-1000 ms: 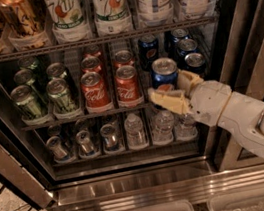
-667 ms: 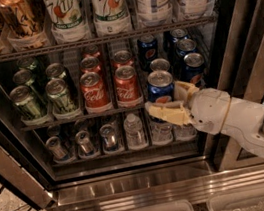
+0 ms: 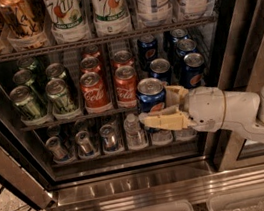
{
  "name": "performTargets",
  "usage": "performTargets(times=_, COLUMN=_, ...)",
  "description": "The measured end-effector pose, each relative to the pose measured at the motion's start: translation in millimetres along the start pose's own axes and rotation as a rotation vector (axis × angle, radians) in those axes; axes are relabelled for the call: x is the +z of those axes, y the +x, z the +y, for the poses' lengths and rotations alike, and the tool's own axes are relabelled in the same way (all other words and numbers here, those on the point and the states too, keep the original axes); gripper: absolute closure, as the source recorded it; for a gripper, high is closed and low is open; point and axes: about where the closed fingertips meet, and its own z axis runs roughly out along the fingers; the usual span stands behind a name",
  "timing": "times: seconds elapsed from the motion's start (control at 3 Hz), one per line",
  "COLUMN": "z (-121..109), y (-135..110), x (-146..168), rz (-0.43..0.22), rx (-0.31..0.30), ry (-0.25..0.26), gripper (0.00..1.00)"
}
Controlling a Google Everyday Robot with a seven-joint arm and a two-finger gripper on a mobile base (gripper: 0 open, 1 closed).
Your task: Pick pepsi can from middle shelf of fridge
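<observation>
Since only the camera view is supplied, everything is read from it. The end effector (image 3: 155, 107) is seen at the front edge of the middle bench (image 3: 68, 120), towards its right corner, at the tip of a white arm entering from the right. It is clenched on the pepsi can (image 3: 151, 93): one finger (image 3: 161, 120) is laid across the can's lower front, the other (image 3: 173, 95) is pressed to its right rear side. The can is held upright, its long axis vertical and its base masked by the front finger. It is judged to hang over the front rail, just right of the red Coca-Cola cans (image 3: 126, 84). More blue cans (image 3: 194, 68) stand behind it towards the right rear corner. Withdrawal is judged to run straight out of the fridge (image 3: 135, 184), away from the front edge, with the axis held vertical.
</observation>
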Motion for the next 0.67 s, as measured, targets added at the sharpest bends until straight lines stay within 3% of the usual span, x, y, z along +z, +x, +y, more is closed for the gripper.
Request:
performTargets(times=0.33, z=14.1, y=-12.2, x=6.6, rz=-0.019, rx=0.015, ry=-0.064, gripper=1.00)
performTargets(times=0.67, z=14.8, y=-12.4, x=6.7, rz=-0.019, rx=0.016, ry=-0.067, gripper=1.00)
